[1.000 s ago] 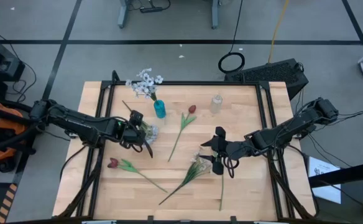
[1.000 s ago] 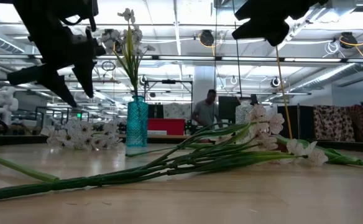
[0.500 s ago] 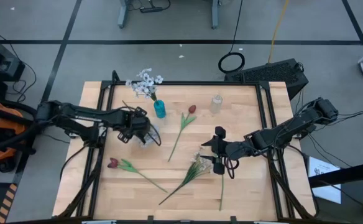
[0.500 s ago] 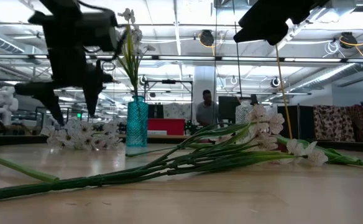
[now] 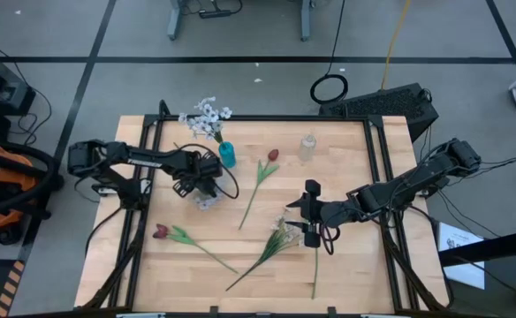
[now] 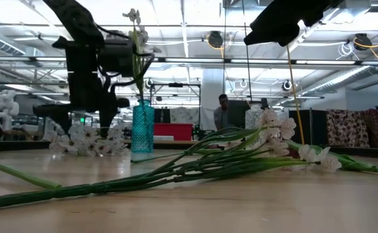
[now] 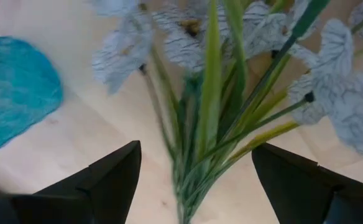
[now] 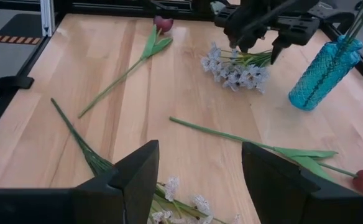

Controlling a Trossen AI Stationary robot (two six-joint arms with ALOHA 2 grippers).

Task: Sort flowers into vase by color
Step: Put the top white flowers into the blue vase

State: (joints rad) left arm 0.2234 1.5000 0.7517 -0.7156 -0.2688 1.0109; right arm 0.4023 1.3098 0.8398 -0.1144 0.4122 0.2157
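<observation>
Flowers: your left gripper (image 5: pixel 203 187) has swung round beside the teal vase (image 5: pixel 227 155) in the last second and now hangs over the white spray (image 5: pixel 207 200) lying just in front of that vase, jaws spread wide either side of its stems, nothing gripped yet. You look set for the pickup.

Your count: three white sprays, one already in the vase (image 5: pixel 207 116), one under the left gripper, one (image 5: pixel 285 231) well to the vase's right under the right gripper (image 5: pixel 309 218), which waits half open and empty. I find three red tulips, one (image 5: pixel 273 155) just right of the vase, one (image 5: pixel 161 231) well in front of it, one partly under the right gripper. One clear vase (image 5: pixel 307 147) stands further right.
</observation>
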